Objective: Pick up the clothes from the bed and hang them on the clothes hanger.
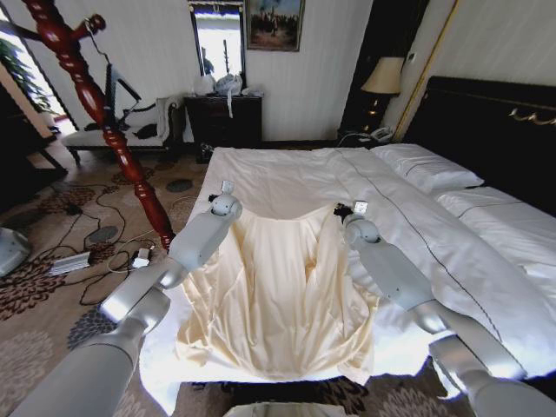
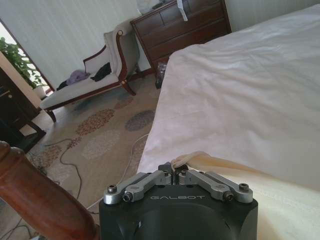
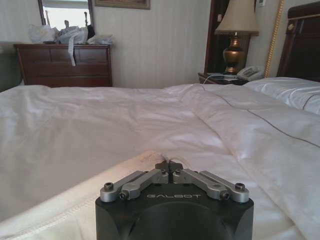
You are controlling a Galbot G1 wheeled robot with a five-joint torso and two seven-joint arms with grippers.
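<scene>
The clothes point(image 1: 278, 295), a cream silky shirt, lie spread over the foot of the bed point(image 1: 287, 174) and droop over its near edge. My left gripper point(image 1: 224, 193) is shut on one upper corner of the shirt, and a fold of cream fabric point(image 2: 235, 170) is pinched between its closed fingertips point(image 2: 175, 169). My right gripper point(image 1: 352, 210) is shut on the other upper corner, where the cloth point(image 3: 60, 200) bunches at its tips point(image 3: 170, 166). A thin black clothes hanger point(image 1: 122, 91) appears to hang from the coat stand at the far left.
A dark-red turned-wood coat stand point(image 1: 113, 130) rises left of the bed, close to my left arm point(image 2: 35, 195). Cables and a power strip point(image 1: 69, 261) lie on the patterned carpet. A chaise point(image 2: 85, 82), a dresser point(image 1: 224, 117) and a lamp point(image 3: 239, 30) line the far wall.
</scene>
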